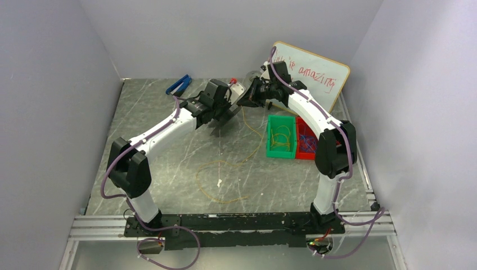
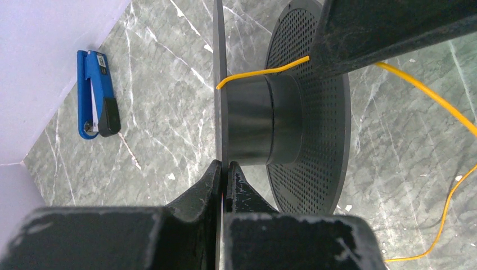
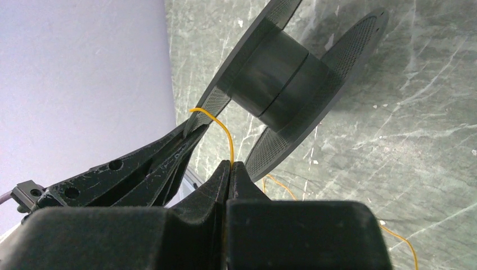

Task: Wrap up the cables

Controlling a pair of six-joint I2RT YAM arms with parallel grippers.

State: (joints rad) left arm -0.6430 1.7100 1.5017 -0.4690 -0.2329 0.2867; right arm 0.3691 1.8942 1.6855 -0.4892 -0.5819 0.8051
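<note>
A black spool (image 2: 281, 112) with perforated flanges is held above the table at the back centre (image 1: 225, 115). My left gripper (image 2: 225, 166) is shut on the thin edge of its near flange. My right gripper (image 3: 230, 165) is shut on the yellow cable (image 3: 225, 132) close to the spool (image 3: 281, 79). The cable end hooks over the flange beside the hub (image 2: 253, 73). The rest of the cable trails down and lies in loose loops on the table (image 1: 222, 183).
A green bin (image 1: 281, 136) with yellow wires and a red bin (image 1: 305, 140) with blue-purple wires stand at the right. A blue tool (image 1: 179, 84) lies at the back left, also in the left wrist view (image 2: 95, 95). A whiteboard (image 1: 312, 70) leans at the back right.
</note>
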